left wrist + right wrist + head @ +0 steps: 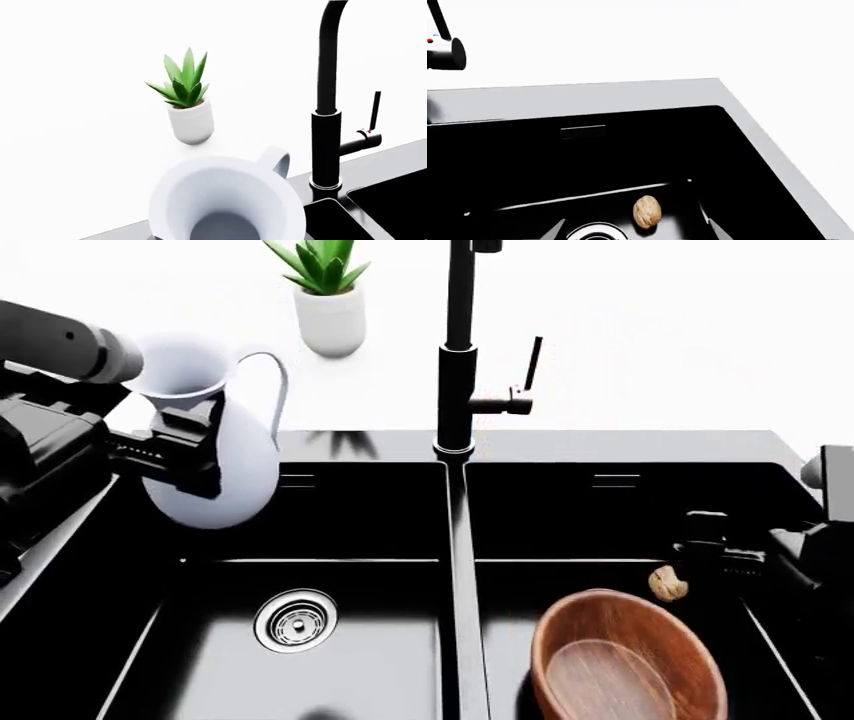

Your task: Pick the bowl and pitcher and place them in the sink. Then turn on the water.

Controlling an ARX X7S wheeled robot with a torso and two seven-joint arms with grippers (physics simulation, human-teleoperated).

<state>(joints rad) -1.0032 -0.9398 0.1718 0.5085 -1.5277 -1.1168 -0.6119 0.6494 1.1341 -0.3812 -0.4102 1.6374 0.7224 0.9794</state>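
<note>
Pitcher upright in left claw, mouth up

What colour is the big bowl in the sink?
Reddish-brown wood with visible grain; the bowl shows best in the head view.

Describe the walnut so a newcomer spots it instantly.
Start at the black double sink and take the basin right of the faucet. Beside the upper rim of the wooden bowl lies the walnut: small, tan and wrinkled, the tiniest thing there.

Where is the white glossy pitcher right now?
In the head view, the white pitcher is held by the left gripper above the black sink's left basin, left of the faucet.
</note>
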